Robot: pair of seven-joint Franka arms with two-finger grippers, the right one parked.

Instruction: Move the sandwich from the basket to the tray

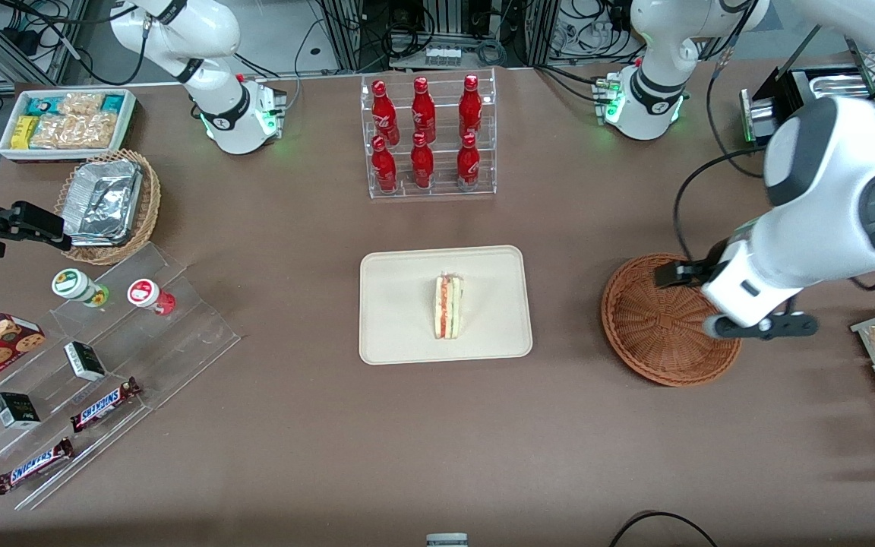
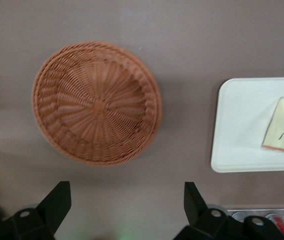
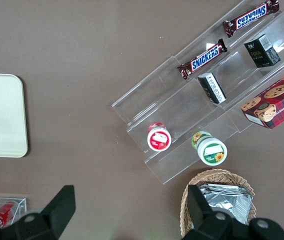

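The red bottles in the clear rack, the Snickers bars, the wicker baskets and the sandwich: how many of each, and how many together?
Red bottles: 6
Snickers bars: 2
Wicker baskets: 2, the reddish-brown basket under the open gripper and the tan basket holding foil containers
Sandwich: 1, on the tray
Total: 11
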